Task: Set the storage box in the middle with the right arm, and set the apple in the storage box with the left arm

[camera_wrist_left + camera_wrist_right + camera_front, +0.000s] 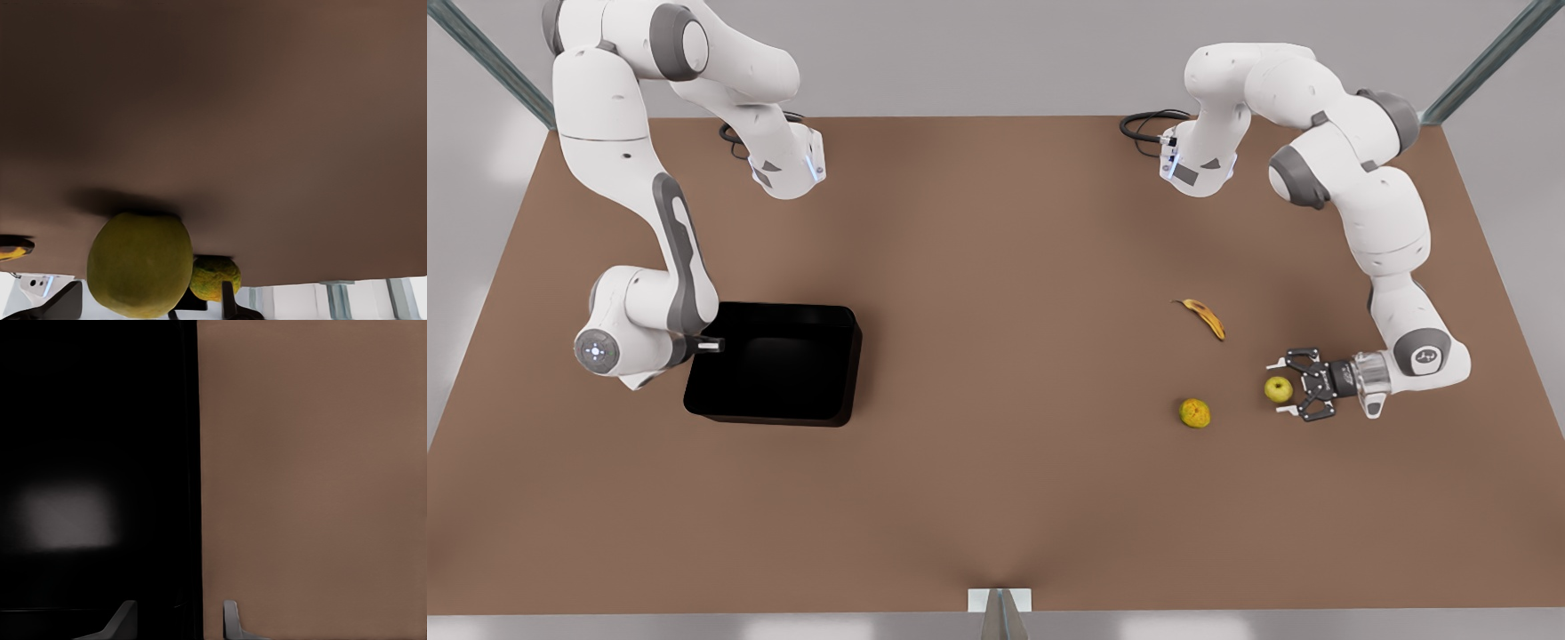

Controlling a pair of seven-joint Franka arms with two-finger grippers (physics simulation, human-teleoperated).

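The storage box point(783, 360) sits toward the front view's left, well off the middle of the brown table point(996, 498), and I see nothing inside it, just glossy black floor with a pale sheen in my right wrist view point(67, 517). My right gripper point(710, 343) is at the box's wall on the front view's left. From the wrist I see one white-tipped finger point(123, 617) inside the box and the other point(231, 620) outside it over bare table, the wall point(191, 480) running between them. Jaws parted and straddling the wall; whether the pads press on it I cannot tell.

Over on the front view's right, my left gripper point(1291, 388), the wide linkage claw, lies low and level beside the apple point(1278, 388). The apple sits on the table between the spread claw tips, big and close in my left wrist view point(140, 263). Claw open, nothing gripped.

Room to move: the middle of the table is bare brown surface from the box across to the fruits. The box stands well in from the table's front edge.

Around the apple: the rough orange-tinged fruit point(1195, 412) sits near it, on the side toward the middle, peeking out behind the apple from my wrist point(215, 278). The spotted banana point(1205, 317) lies farther back, apart from both.
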